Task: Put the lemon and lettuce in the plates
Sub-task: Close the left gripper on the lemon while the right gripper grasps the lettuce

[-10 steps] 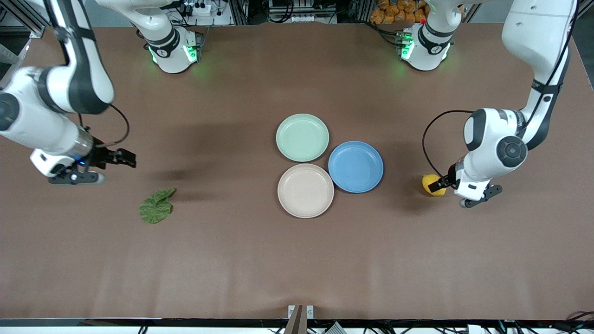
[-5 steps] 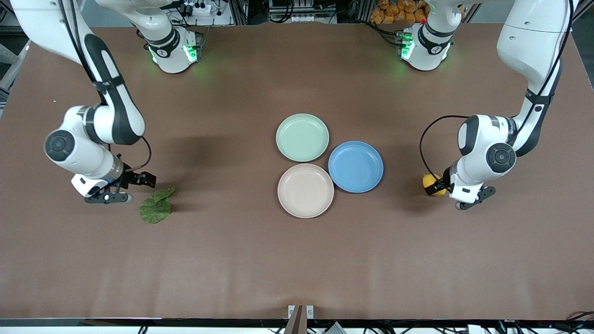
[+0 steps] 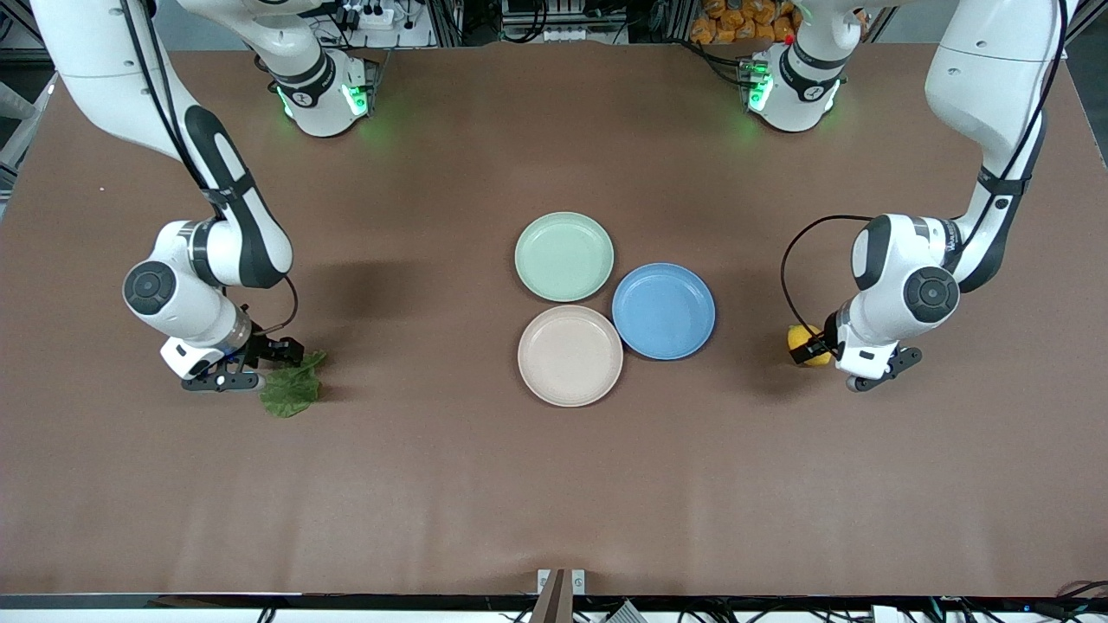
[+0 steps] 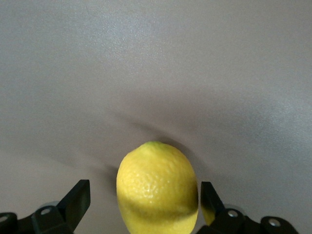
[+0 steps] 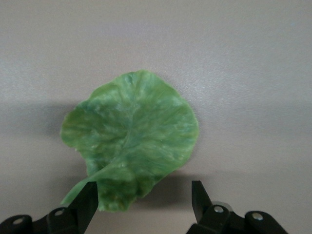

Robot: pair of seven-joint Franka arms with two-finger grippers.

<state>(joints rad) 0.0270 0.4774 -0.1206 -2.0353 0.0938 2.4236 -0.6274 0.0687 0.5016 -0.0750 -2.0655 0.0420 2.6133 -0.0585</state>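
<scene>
Your right gripper [image 3: 270, 363] sits low at the stem end of the lettuce [image 3: 290, 387], fingers spread apart; in its wrist view the stem lies under the left finger and the leaf edge lies between the two fingers [image 5: 87, 202], nothing clamped yet. The leaf is thin and flat on the brown table cover [image 3: 433, 484], so if you close too high you may pinch only the edge and drop it, or scrape the cover. The mint plate [image 3: 564, 256], the beige plate [image 3: 570, 355] and the blue plate [image 3: 664, 311] cluster well apart from both grippers, between them, all bare. Your left gripper [image 3: 818, 348] straddles the lemon [image 3: 801, 344], fingers parted with one [image 4: 209, 197] touching or nearly touching its rind; an uneven squeeze could roll it away. Cables and orange objects line the table's back edge near the bases.
</scene>
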